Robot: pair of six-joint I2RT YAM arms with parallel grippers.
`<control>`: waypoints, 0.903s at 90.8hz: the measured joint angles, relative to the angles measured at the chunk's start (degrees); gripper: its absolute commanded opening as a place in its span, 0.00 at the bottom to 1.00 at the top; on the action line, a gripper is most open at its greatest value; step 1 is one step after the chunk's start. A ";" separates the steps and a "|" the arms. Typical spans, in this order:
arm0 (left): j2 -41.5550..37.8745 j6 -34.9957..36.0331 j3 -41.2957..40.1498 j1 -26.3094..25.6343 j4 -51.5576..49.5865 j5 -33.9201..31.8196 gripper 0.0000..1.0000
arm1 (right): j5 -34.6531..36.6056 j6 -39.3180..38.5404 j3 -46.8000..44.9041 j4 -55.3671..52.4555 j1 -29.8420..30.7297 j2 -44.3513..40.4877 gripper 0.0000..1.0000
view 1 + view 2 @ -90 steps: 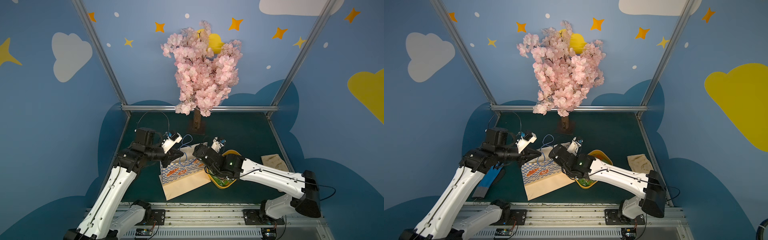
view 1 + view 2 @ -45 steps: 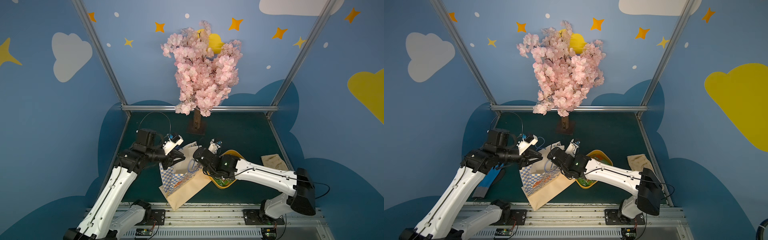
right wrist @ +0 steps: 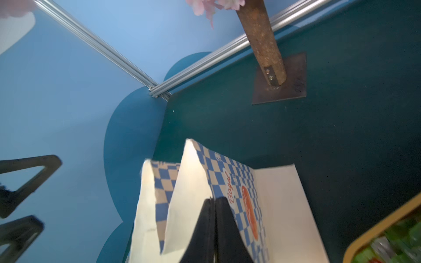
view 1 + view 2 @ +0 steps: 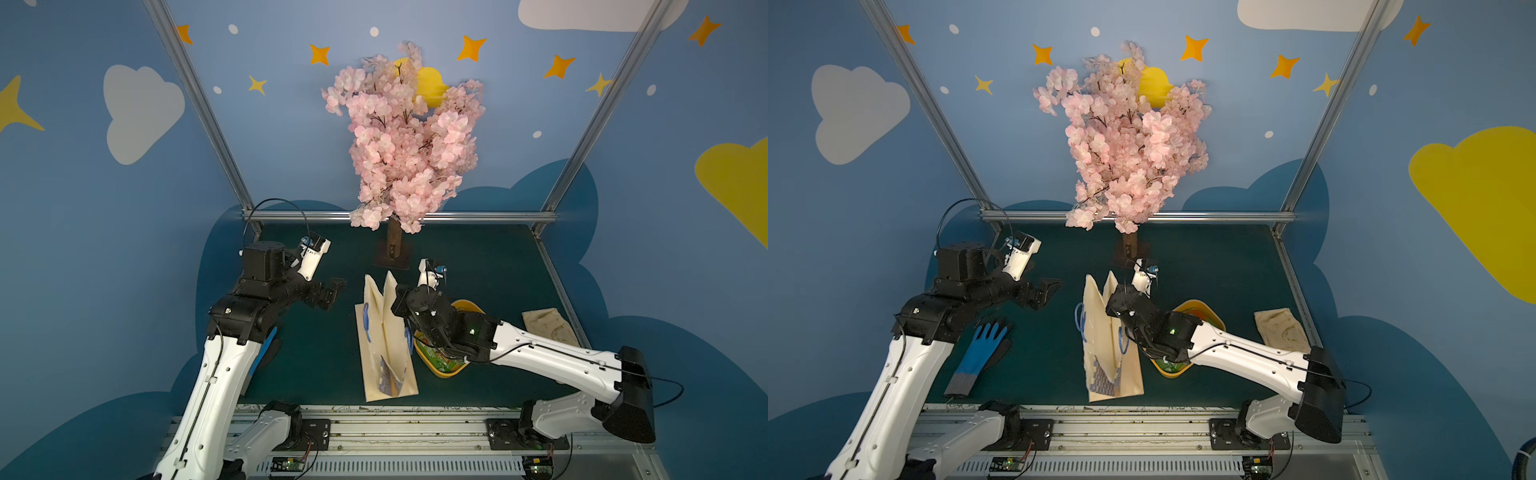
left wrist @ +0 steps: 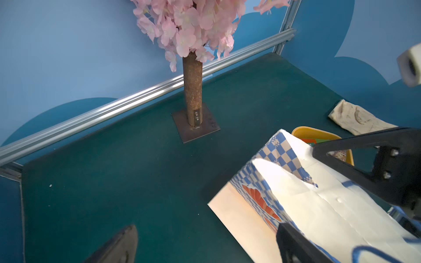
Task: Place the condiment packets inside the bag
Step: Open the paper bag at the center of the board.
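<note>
Your right pincer point(image 3: 214, 200) is clamped on the bag point(image 4: 384, 332) wall mid-table, left pincer point(image 4: 332, 292) wide open, empty; packets point(image 3: 401, 239) in tray point(image 4: 469, 306) right of it, so with a one-sided hold the bag could collapse shut.

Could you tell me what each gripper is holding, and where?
The right gripper pinches the bag by its top rim; the left gripper is open, holding nothing.

Your desk point(image 4: 478, 270) carries a pink blossom tree point(image 4: 409, 137), a blue glove point(image 4: 982, 347), a beige cloth point(image 4: 546, 326) and a yellow tray point(image 4: 1202, 309).
</note>
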 measured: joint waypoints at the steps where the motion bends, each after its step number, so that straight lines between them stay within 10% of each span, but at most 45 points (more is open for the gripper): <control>1: 0.46 -0.26 0.22 -0.17 -0.35 0.20 0.97 | 0.07 -0.42 0.00 0.31 0.04 0.02 0.08; 50: -0.46 -6.36 -3.43 -4.46 -3.43 12.28 1.00 | 8.94 -10.88 5.05 10.95 0.46 11.96 0.04; 82: -1.01 -7.19 -13.73 -5.44 3.65 -3.50 0.98 | 9.14 -8.92 6.58 14.82 0.39 13.94 0.02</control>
